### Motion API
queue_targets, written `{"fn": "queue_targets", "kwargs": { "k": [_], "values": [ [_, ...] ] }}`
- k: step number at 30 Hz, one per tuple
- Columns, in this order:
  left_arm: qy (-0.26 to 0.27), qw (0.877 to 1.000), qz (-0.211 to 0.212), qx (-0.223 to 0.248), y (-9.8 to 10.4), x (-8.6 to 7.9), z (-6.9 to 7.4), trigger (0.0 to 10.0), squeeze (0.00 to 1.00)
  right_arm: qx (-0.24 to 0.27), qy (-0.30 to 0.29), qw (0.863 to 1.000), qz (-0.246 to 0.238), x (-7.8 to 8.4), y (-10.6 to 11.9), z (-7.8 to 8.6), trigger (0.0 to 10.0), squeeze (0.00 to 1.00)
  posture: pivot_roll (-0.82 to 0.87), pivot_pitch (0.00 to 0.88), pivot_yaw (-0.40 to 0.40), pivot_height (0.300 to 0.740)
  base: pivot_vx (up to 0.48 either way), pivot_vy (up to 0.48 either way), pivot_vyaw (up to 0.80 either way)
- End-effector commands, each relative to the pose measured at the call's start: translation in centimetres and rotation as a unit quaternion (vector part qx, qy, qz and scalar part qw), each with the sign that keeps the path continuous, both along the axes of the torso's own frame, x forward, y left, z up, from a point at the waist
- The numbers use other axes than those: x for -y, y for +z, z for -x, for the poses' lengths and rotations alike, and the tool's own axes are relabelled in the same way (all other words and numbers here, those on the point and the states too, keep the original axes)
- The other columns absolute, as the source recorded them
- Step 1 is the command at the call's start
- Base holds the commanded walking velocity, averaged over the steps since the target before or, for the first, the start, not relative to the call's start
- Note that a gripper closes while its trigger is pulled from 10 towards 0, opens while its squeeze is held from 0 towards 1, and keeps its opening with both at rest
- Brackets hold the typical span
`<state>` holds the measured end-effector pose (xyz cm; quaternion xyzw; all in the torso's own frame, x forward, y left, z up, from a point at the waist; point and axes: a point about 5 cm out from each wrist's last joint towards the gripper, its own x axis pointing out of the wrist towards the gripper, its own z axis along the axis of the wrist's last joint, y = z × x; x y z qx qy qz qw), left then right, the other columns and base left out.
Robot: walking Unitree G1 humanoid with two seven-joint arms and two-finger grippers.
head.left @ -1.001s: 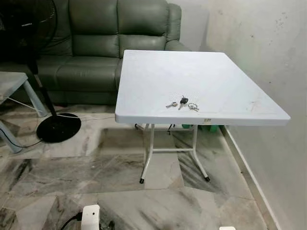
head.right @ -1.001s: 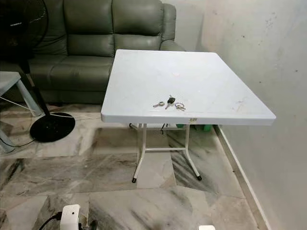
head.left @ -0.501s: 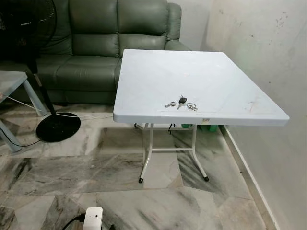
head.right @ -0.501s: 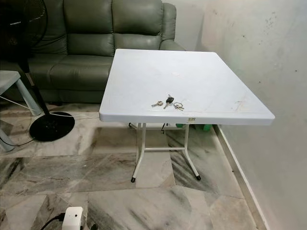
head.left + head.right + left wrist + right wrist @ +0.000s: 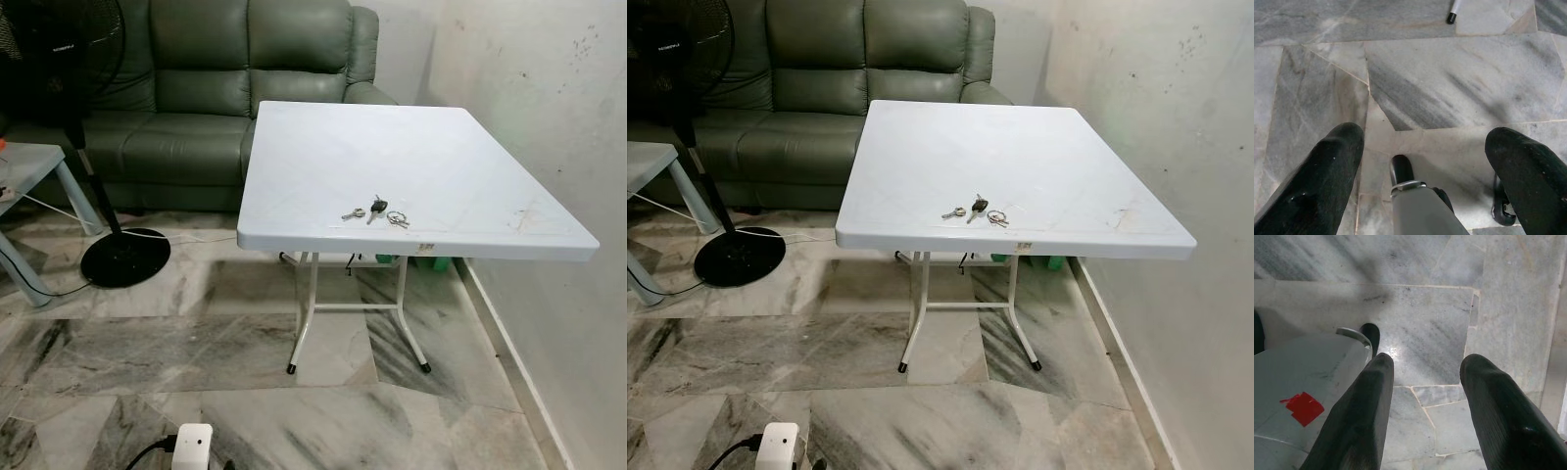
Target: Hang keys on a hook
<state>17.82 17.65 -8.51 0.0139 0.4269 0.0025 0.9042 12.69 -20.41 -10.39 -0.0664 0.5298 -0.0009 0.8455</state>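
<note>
The small metal bunch of keys lies near the front edge of the white square plastic table, probably light and loose, best pinched at its ring, while the left gripper and right gripper hang with jaws apart.

Little can be read. The fan bears a short line of white lettering on its guard, too small to make out. A small label sits on the table's front edge near the middle, its print unreadable. A red mark on the robot's grey body carries no text.
</note>
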Motion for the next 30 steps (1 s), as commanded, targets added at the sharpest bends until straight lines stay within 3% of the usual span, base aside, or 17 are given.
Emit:
{"fn": "queue_targets", "kwargs": {
  "k": [1, 9, 14, 18, 26, 30],
  "values": [
    [-0.006, 1.0, -0.009, -0.003, -0.1, -0.2, 0.2, 10.0, 0.0, 0.0, 0.004, 1.0, 0.007, 0.1, 0.0, 0.0, 10.0, 0.0, 0.01, 0.0, -0.059, 0.74, 0.0, 0.0, 0.0],
    [-0.004, 1.0, 0.009, 0.001, 0.1, -0.1, -0.1, 10.0, 0.0, 0.014, 0.006, 1.0, 0.009, 0.3, 0.2, -0.2, 10.0, 0.0, 0.01, 0.0, -0.056, 0.74, 0.0, 0.0, 0.0],
    [-0.001, 0.999, 0.032, 0.034, 0.9, 0.2, -1.7, 10.0, 0.0, 0.058, 0.003, 0.998, -0.002, 0.3, 1.0, -2.3, 10.0, 0.0, 0.01, 0.0, -0.058, 0.74, 0.0, 0.0, 0.0],
    [-0.01, 0.995, 0.058, 0.083, 2.2, 0.7, -3.6, 10.0, 0.0, 0.12, 0.006, 0.993, -0.016, -0.1, 2.3, -5.2, 10.0, 0.0, 0.01, 0.0, -0.056, 0.74, 0.0, 0.0, 0.0],
    [-0.003, 0.986, 0.103, 0.129, 3.1, 1.0, -4.8, 10.0, 0.0, 0.176, -0.005, 0.984, -0.041, -0.3, 3.4, -6.9, 10.0, 0.0, 0.02, 0.0, -0.057, 0.74, 0.0, 0.0, 0.0],
    [-0.014, 0.977, 0.114, 0.181, 4.5, 1.4, -6.4, 10.0, 0.0, 0.235, 0.009, 0.97, -0.065, -1.0, 4.6, -8.5, 10.0, 0.0, 0.02, 0.0, -0.062, 0.74, 0.0, 0.0, 0.0]
  ]
}}
